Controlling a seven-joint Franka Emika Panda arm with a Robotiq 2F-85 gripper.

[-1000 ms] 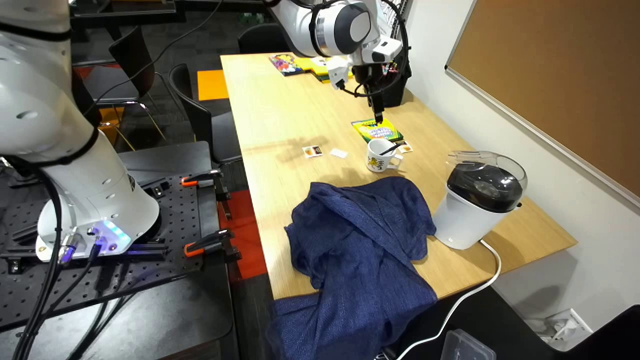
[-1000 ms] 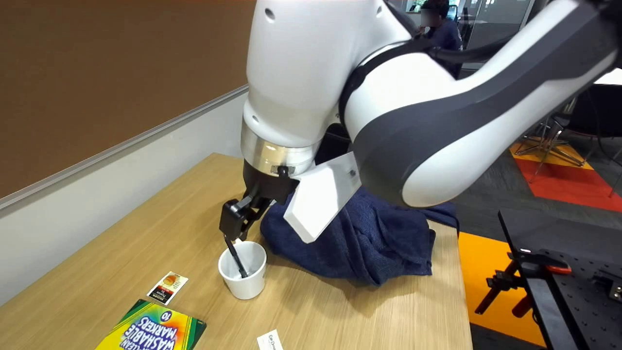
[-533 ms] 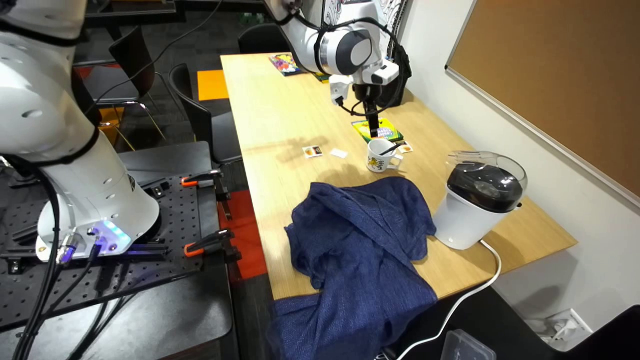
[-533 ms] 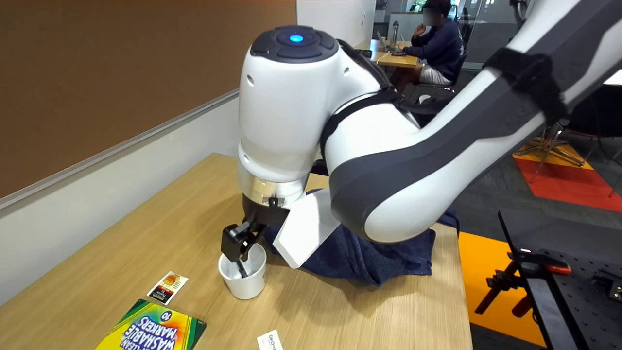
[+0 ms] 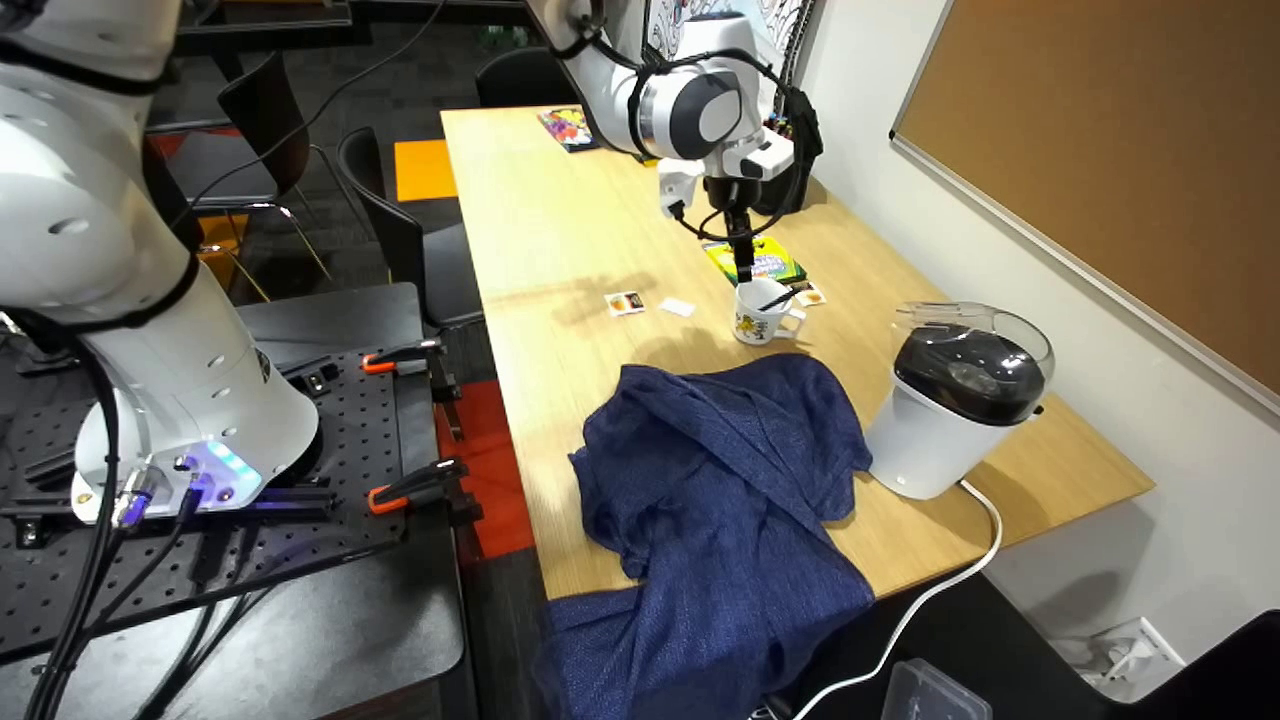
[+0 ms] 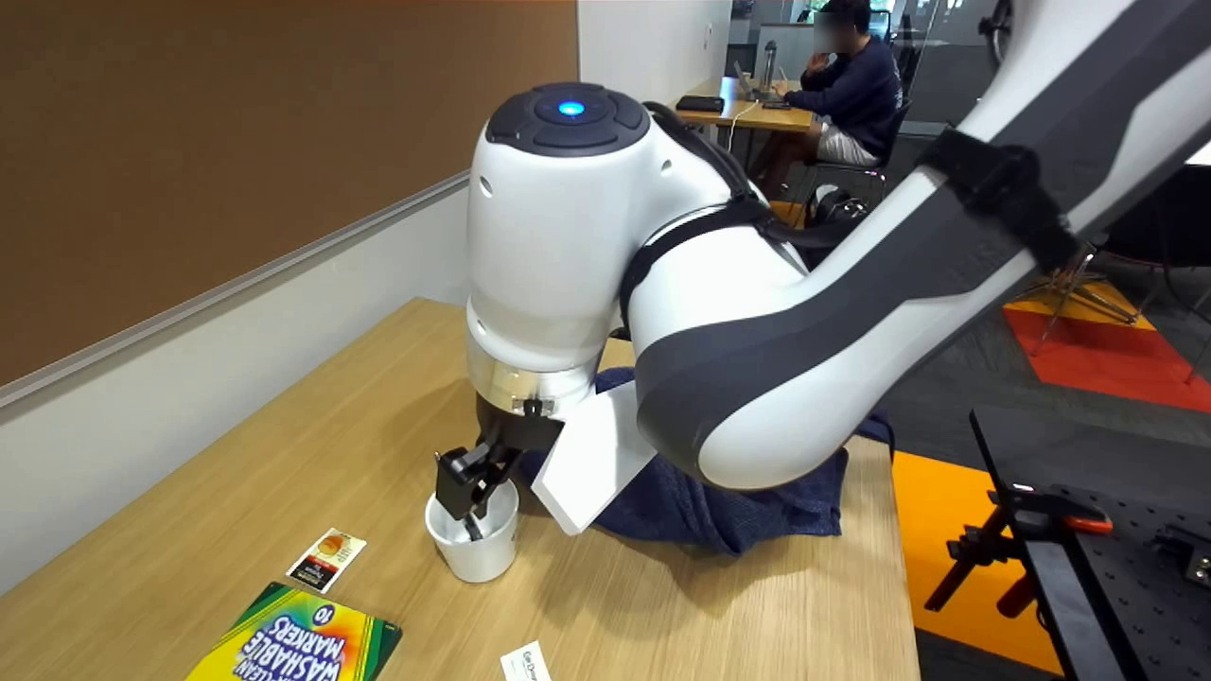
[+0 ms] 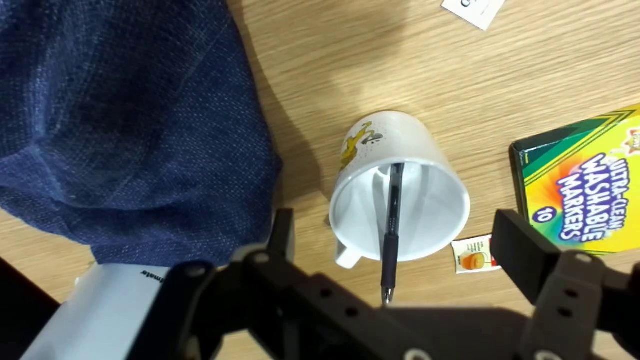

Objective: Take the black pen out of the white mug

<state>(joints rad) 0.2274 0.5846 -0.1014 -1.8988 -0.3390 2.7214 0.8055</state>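
one slim black pen (image 7: 393, 230), silver-tipped, juts from the white mug (image 7: 405, 137).

Brown board (image 5: 1120, 160) on white wall (image 5: 862, 100), wooden table (image 5: 560, 250), black chairs (image 5: 375, 195), dark floor (image 6: 946, 388)

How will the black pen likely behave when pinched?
The black pen is probably stiff and light, being thin and straight. It may swivel when touched, since it slants out of the white mug over its rim. Its slim, round-looking barrel could roll if dropped.
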